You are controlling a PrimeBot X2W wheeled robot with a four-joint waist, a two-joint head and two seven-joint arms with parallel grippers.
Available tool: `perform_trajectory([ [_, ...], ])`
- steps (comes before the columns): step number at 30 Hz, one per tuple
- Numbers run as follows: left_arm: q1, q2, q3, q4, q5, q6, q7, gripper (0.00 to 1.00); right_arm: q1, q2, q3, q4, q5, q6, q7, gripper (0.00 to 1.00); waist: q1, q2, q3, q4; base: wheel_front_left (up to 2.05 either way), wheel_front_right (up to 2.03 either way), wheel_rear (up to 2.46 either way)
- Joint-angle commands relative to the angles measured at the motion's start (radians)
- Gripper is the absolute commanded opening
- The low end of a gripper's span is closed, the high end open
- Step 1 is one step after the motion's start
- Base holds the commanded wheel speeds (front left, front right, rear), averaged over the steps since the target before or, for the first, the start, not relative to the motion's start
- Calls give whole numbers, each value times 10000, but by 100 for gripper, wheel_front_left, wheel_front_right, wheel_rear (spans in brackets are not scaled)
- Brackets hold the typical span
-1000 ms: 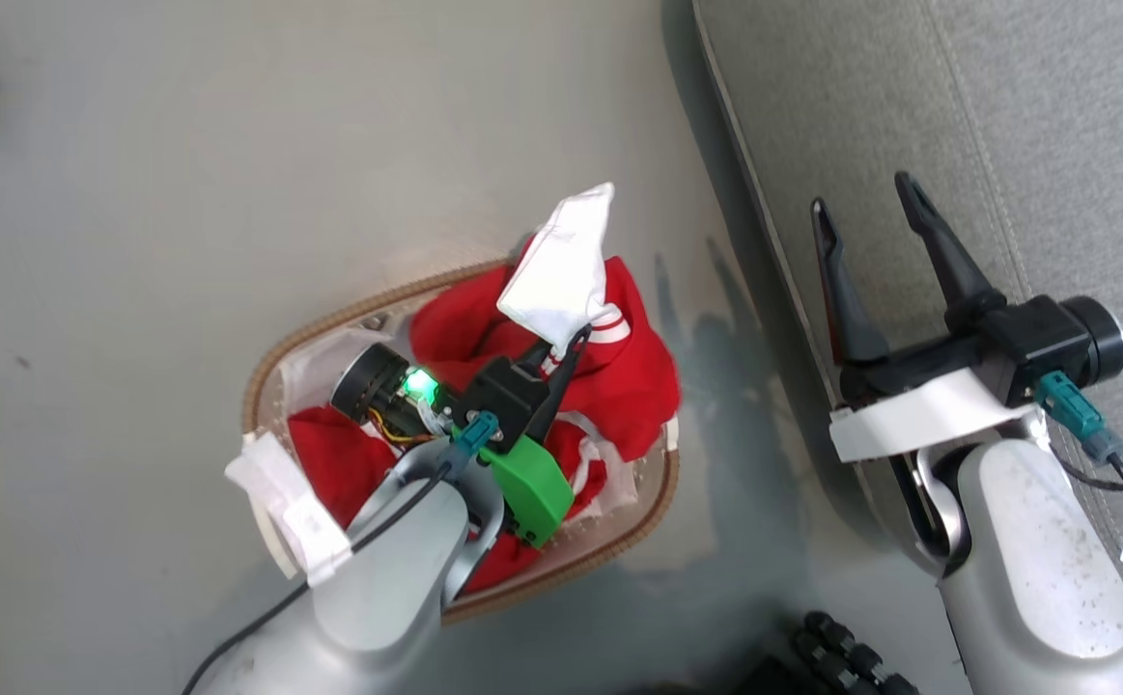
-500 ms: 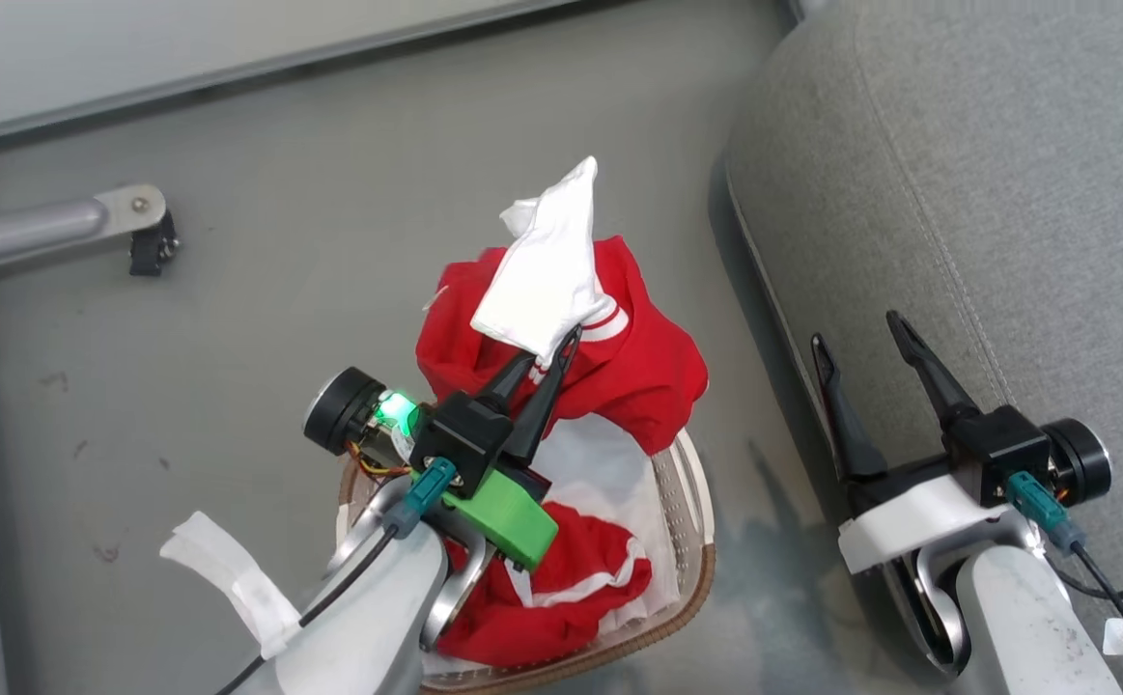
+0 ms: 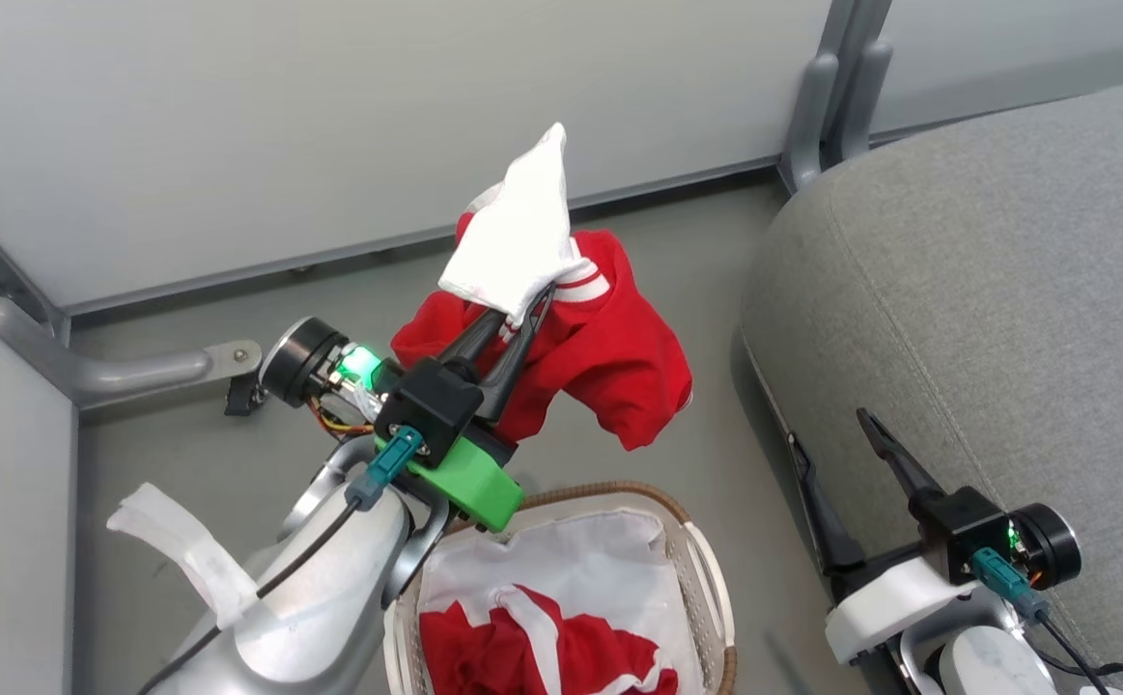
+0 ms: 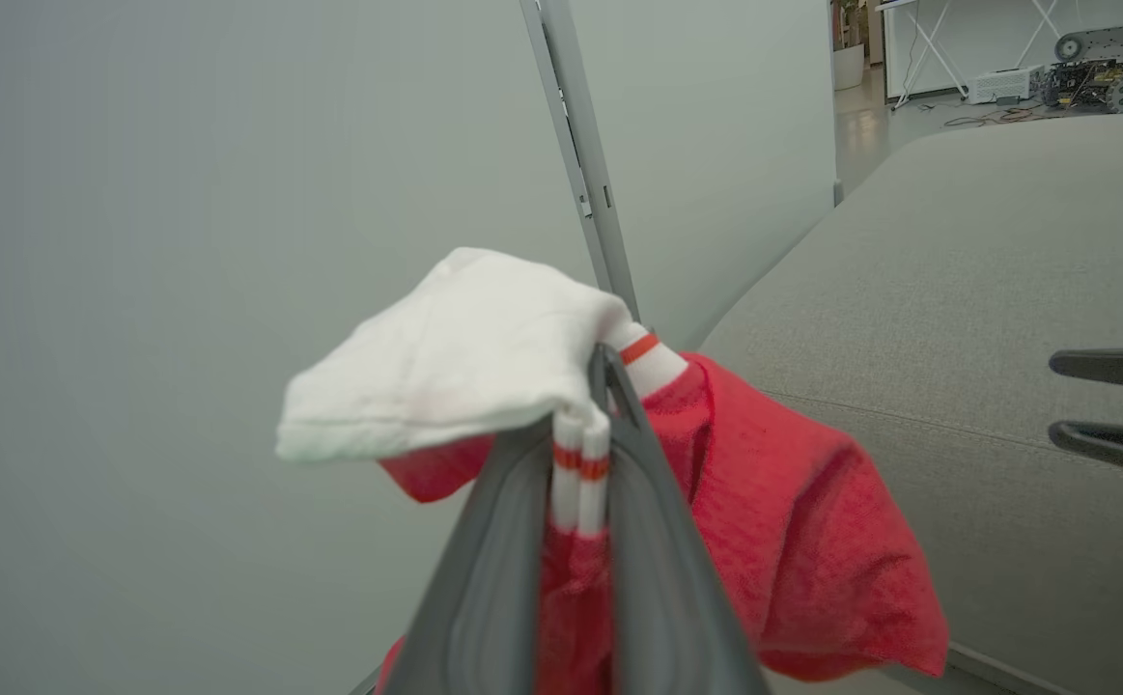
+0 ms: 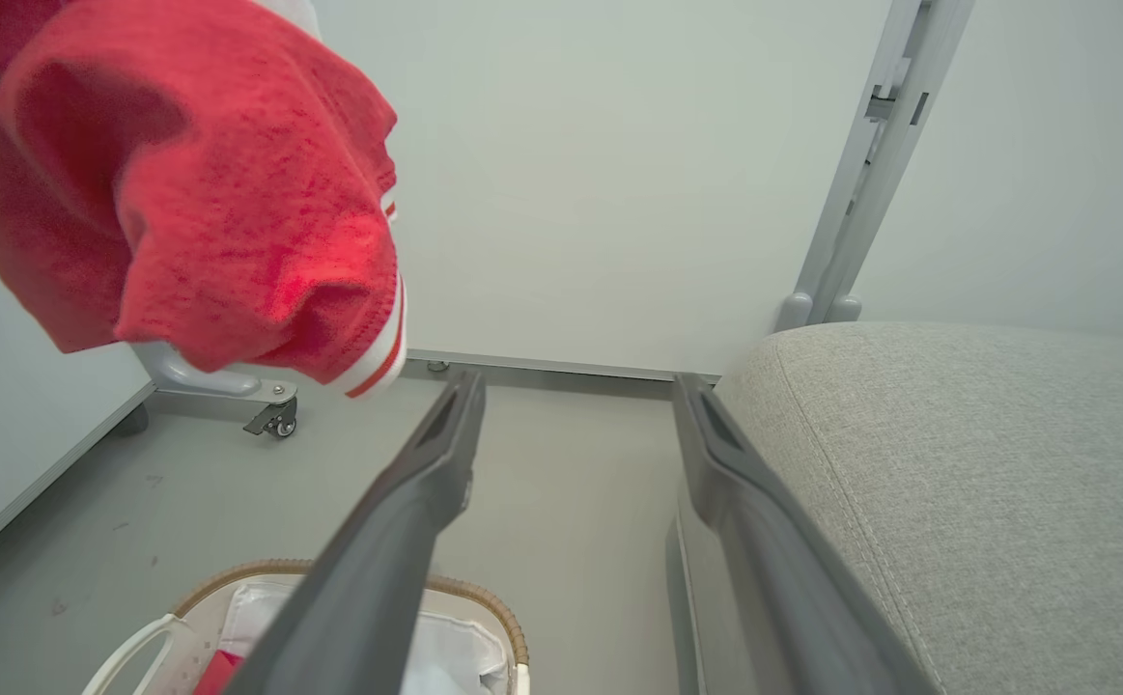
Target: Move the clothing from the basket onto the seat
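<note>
My left gripper [image 3: 532,304] is shut on a red garment [image 3: 609,357] with a white collar and striped trim, holding it in the air above and beyond the basket [image 3: 706,560]. The same garment [image 4: 793,541] hangs from my closed fingers [image 4: 513,550] in the left wrist view, and the hanging garment [image 5: 204,193] fills the upper left of the right wrist view. A second red garment [image 3: 542,652] lies in the basket on its white liner. The grey sofa seat [image 3: 996,290] stands to the right. My right gripper [image 3: 827,430] is open and empty beside the sofa's edge.
Pale partition walls [image 3: 233,125] with grey metal posts [image 3: 822,87] and a castor foot [image 3: 238,391] close off the back and left. Grey floor [image 3: 715,415] separates basket and sofa.
The head camera has tilted up, so the basket now sits lower in view. My left gripper has lifted the red garment fully out of the basket. The right gripper stays open.
</note>
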Motion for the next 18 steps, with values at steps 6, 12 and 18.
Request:
perform_trajectory([
  [6,-948,379,-281,-192,92,-153,246,0,270,-40,225,10,-48,-7,-49,100,1,0,-1060,180,0,0,0],
  [12,-1972,851,-770,-456,95,-231,647,0,107,-40,552,43,-72,-7,-49,100,1,0,-1260,202,0,0,0],
  [18,-2947,1256,-1456,-678,-257,-255,901,0,-206,-36,870,57,-146,-7,-49,100,1,0,-1415,302,0,0,0],
])
